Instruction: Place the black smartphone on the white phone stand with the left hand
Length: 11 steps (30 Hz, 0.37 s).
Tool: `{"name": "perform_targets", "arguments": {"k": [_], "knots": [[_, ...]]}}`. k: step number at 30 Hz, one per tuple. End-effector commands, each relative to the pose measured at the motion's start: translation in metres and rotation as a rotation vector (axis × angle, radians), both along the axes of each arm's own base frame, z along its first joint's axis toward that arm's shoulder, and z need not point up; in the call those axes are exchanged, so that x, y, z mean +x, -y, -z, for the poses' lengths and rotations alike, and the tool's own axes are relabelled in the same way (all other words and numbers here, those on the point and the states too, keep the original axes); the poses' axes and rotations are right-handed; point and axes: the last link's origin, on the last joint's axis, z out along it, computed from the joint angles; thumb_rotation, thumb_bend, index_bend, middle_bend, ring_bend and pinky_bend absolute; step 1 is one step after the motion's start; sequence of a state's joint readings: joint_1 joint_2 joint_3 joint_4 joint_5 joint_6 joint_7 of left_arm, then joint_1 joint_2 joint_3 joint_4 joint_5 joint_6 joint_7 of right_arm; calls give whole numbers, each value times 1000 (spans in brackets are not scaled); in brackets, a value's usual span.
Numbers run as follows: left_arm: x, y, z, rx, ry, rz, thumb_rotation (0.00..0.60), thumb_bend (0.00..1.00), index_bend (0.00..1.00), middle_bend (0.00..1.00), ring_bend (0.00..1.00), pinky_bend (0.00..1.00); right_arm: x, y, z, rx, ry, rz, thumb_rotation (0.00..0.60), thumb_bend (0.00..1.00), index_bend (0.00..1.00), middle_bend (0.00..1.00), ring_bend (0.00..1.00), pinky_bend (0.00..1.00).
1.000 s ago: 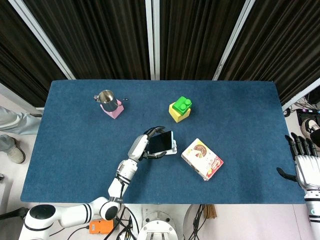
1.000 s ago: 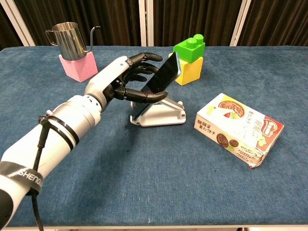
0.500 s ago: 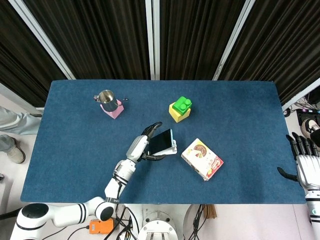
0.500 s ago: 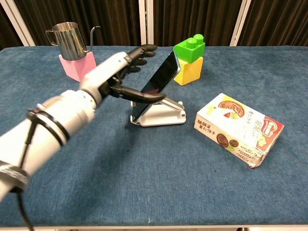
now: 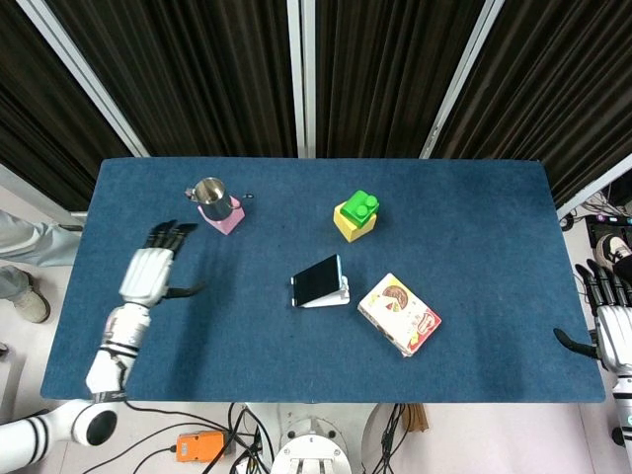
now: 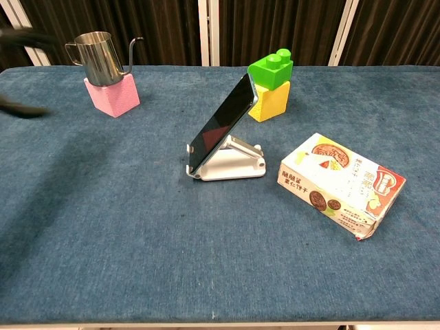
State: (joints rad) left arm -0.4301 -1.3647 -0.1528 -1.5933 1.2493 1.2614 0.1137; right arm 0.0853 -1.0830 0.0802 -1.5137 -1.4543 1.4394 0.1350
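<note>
the left hand (image 5: 150, 276) is out over the left part of the blue table (image 5: 474, 217), its fingers spread apart and nothing in them, well apart from the phone. the right hand (image 5: 610, 314) hangs past the right edge of the table, fingers apart too, holding nothing.

the black smartphone (image 6: 223, 124) leans tilted on the white phone stand (image 6: 234, 163), its lower edge sitting in the lip at the front, its back against the support. i judge the placing is done and what remains is only to take the arm away. to do this well, the left hand should keep far from the stand and stay high, because the phone stands steep and a small touch could tip it forward.

i count one smartphone and one stand. behind them is one green brick on one yellow block (image 6: 269, 96), near the phone's top corner. at the far left is one steel pitcher (image 6: 98, 58) standing on one pink block (image 6: 113, 95). just to the right of the stand lies one snack box (image 6: 340, 184).
</note>
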Motion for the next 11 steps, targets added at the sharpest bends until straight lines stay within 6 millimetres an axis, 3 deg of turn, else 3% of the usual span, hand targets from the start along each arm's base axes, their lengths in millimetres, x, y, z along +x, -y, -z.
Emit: {"name": "perform_targets", "arguments": {"k": [1, 6, 11], "knots": [[-45, 36, -48, 91, -131, -103, 600, 119, 123, 140, 36, 0, 0, 0, -1, -6, 21, -11, 600, 311, 0, 55, 0, 147], [-72, 75, -79, 155, -164, -146, 600, 121, 123, 140, 21, 0, 6, -2, 1, -6, 32, -31, 600, 311, 0, 55, 0, 88], [-88, 108, -90, 177, -182, -188, 600, 121, 123, 140, 15, 0, 16, -3, 7, 9, 39, -59, 600, 311, 0, 55, 0, 46]]}}
